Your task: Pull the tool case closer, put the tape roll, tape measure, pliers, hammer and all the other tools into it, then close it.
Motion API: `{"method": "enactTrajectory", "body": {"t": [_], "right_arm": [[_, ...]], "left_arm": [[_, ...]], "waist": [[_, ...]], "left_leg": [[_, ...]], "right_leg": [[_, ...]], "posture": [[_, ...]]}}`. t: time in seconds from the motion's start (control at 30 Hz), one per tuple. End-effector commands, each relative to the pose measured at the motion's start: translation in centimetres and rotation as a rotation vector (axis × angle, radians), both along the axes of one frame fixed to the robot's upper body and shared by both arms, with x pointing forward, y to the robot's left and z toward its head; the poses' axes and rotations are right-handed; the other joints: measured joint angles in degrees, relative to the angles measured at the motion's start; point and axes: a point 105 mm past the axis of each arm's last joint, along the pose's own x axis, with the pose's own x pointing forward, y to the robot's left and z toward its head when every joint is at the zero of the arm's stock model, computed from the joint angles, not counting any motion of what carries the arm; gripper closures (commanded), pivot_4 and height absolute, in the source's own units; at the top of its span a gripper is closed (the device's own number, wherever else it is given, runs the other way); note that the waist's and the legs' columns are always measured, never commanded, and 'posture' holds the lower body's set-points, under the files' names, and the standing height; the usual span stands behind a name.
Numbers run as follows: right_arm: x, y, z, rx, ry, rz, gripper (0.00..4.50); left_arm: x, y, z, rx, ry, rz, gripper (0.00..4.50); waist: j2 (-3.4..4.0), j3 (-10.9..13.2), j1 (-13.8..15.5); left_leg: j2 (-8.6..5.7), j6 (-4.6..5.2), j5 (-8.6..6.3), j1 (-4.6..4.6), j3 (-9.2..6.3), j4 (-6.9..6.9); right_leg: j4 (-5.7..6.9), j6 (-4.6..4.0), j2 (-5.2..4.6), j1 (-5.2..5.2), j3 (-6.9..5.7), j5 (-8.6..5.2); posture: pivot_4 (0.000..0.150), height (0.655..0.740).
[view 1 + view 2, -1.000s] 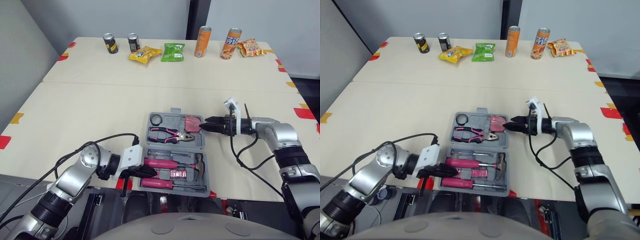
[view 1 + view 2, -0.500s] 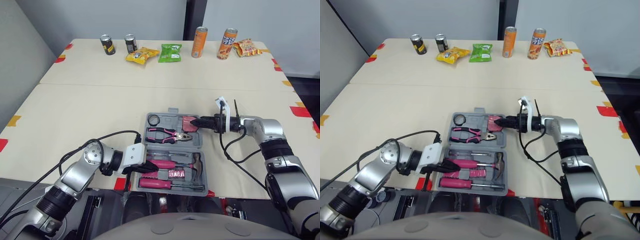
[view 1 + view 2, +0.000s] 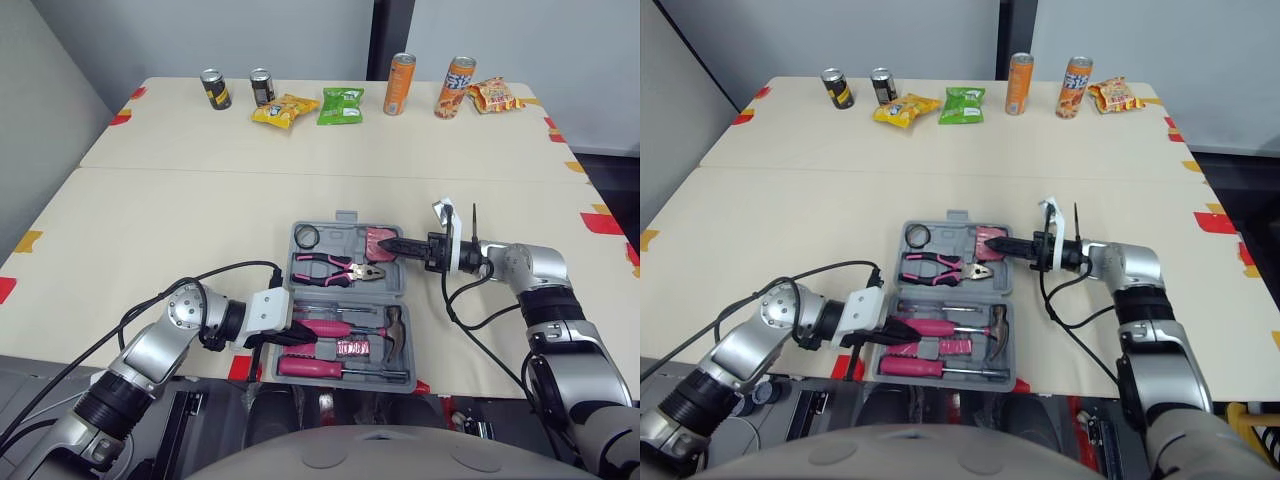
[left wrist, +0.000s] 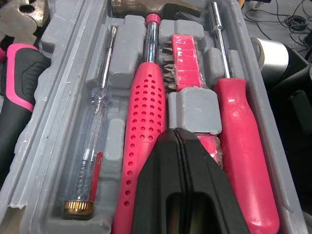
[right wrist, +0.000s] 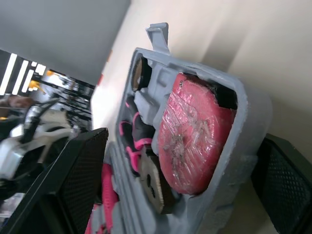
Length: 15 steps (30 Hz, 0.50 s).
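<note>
Tool case [image 3: 346,221] open, tools seated. My right pincer [image 3: 388,246] is spread around its far-right corner, by the tape measure [image 5: 192,131]. My left pincer [image 3: 298,338], closed on nothing, sits over the hammer [image 4: 146,112] in its near half. Folding the lid could trap it.

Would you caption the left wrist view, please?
Shut left gripper over pink-handled hammer in open grey plastic tool case.

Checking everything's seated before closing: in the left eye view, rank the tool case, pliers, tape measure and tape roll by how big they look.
1. tool case, largest by far
2. pliers
3. tape measure
4. tape roll, looking only a little smaller than the tape measure
</note>
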Motion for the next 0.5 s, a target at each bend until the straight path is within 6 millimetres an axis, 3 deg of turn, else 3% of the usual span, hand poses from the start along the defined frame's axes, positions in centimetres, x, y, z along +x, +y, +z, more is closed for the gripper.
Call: {"method": "enactTrajectory", "body": {"t": [0.03,0.2,0.33,0.5], "right_arm": [[-0.4,0.5,3.0,0.13,-0.09,0.057,0.04],[-2.0,0.3,4.9,0.231,-0.133,0.144,0.04],[-3.7,0.4,5.8,0.274,-0.139,0.223,0.04],[-7.2,-0.2,7.2,0.332,-0.136,0.338,0.04]], "left_arm": [[-0.8,1.2,-2.3,0.079,0.071,0.029,4.5],[-0.4,1.4,-1.3,0.039,0.041,0.039,4.5],[-1.0,1.7,0.6,-0.044,0.057,0.055,4.5],[-3.5,5.7,3.2,-0.001,0.098,0.093,4.5]], "waist": [[0.0,0.0,0.03],[0.0,0.01,0.24],[-0.02,0.04,0.22],[-0.02,0.15,0.8]], "left_leg": [[0.0,0.0,0.0,0.0,0.0,0.0],[0.01,0.0,0.0,-0.02,0.0,-0.01],[0.04,-0.01,-0.01,-0.03,0.0,-0.03],[0.1,-0.07,-0.04,-0.05,-0.03,-0.13]], "right_leg": [[0.0,0.0,0.0,0.0,0.0,0.0],[-0.02,0.0,0.0,-0.01,0.0,0.0],[-0.04,-0.01,0.04,-0.04,-0.01,-0.01],[-0.16,-0.02,0.13,-0.06,-0.02,-0.01]], "posture": [[0.15,0.74],[0.15,0.74],[0.15,0.74],[0.15,0.74]]}}
